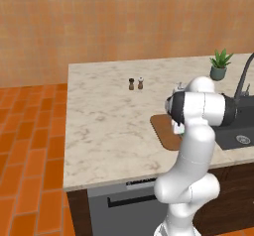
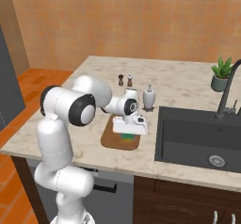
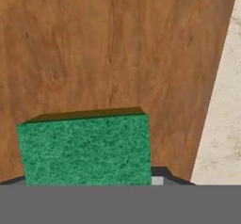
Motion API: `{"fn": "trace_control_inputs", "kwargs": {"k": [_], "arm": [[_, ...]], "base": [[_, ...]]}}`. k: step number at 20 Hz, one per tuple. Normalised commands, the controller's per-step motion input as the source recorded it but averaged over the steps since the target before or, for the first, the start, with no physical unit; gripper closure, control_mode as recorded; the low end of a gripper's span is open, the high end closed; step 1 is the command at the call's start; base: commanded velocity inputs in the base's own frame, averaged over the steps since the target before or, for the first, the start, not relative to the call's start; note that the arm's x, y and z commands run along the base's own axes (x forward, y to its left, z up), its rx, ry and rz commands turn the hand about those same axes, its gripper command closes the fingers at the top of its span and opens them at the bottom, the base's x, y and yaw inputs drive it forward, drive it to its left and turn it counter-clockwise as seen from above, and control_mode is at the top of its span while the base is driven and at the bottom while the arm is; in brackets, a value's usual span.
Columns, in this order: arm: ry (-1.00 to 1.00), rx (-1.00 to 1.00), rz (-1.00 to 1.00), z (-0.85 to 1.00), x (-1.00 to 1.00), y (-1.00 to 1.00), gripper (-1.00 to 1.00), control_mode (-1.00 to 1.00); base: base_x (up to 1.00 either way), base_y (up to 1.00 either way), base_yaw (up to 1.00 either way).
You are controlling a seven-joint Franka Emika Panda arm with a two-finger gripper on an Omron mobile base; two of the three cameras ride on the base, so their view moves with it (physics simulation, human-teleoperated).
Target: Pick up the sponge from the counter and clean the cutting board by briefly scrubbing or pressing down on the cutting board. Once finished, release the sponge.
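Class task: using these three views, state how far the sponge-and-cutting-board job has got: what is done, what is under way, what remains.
Done: the sponge is off the counter and over the cutting board. Under way: the gripper holds it low on the board, apparently pressing; contact is hidden. Left: finish scrubbing, then release.

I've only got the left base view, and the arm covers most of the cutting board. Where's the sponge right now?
Observer: The sponge is over the cutting board, directly under the hand.
Operator: Is the pincer closed on it?
Observer: Yes; in the hand view the sponge sits between the fingers.
Operator: Anything standing close behind the board?
Observer: Yes, a white soap bottle stands on the counter between the board and the sink.
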Motion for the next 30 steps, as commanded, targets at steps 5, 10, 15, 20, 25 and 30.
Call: {"fn": "trace_control_inputs", "kwargs": {"k": [5,10,15,20,25,30], "arm": [[-0.36,0.10,0.00,-0.41,0.13,-0.22,1.00,-1.00],[-0.31,0.05,0.01,-0.04,0.55,0.00,1.00,-1.00],[-0.03,0.00,0.02,-0.11,0.85,0.00,1.00,-1.00],[-0.13,0.00,0.00,-0.08,0.81,0.00,1.00,-1.00],[-0.17,0.00,0.00,-0.36,0.76,0.07,1.00,-1.00],[-0.06,0.00,0.01,-0.44,0.69,0.21,1.00,-1.00]], "base": [[0.00,0.00,0.00],[0.00,0.00,0.00],[0.00,0.00,0.00],[0.00,0.00,0.00],[0.00,0.00,0.00],[0.00,0.00,0.00]]}}
